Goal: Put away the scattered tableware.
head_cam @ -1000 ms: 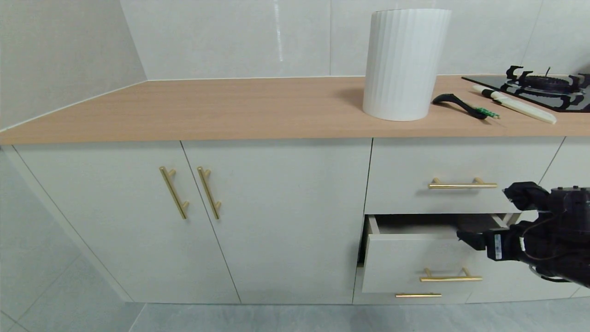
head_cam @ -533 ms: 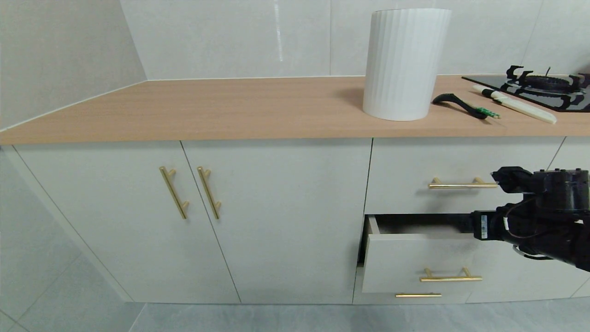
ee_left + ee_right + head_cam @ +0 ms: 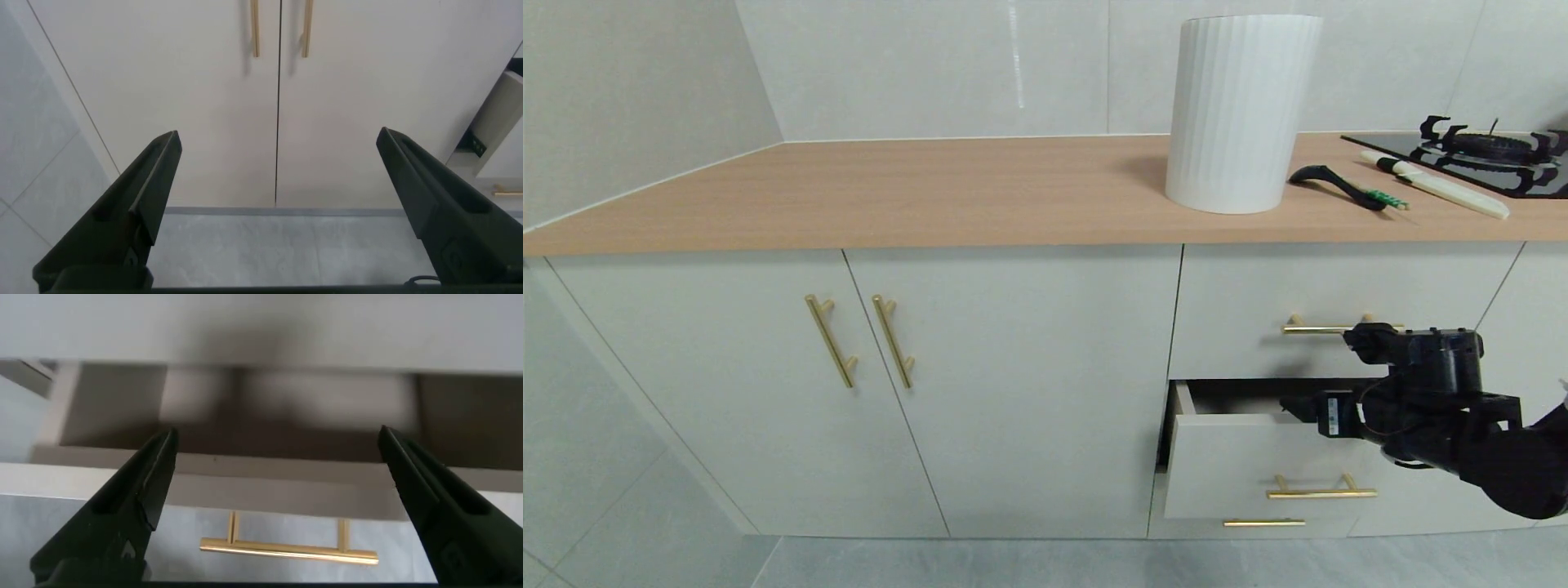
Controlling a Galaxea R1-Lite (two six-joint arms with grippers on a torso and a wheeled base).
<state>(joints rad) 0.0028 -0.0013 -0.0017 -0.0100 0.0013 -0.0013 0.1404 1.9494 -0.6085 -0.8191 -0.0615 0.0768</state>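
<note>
Up on the worktop, head view: a tall white ribbed canister (image 3: 1237, 114) stands on the wooden worktop (image 3: 931, 196). Just to its right lies a black-handled utensil (image 3: 1339, 186) with a green tip. Just beyond that is a cream knife (image 3: 1437, 186), one end by the gas hob (image 3: 1486, 155).
Under the worktop, head view: two cabinet doors (image 3: 866, 392) with gold bar handles are on the left and a stack of drawers on the right. The middle drawer (image 3: 1241, 465) is pulled partly out.
Before the drawers, head view: the right gripper (image 3: 1319, 369) sits at the open gap of the middle drawer, just under the top drawer handle (image 3: 1339, 328). Its jaws are spread and empty.
Left wrist view: the left gripper (image 3: 278, 212) faces the cabinet doors (image 3: 278, 106) above the grey floor (image 3: 278, 245), with its jaws released and empty.
Right wrist view: the right gripper (image 3: 274, 506) frames the middle drawer (image 3: 270, 486) and its gold handle (image 3: 290, 551). The drawer's inside is in shadow, so I cannot tell what it holds.
</note>
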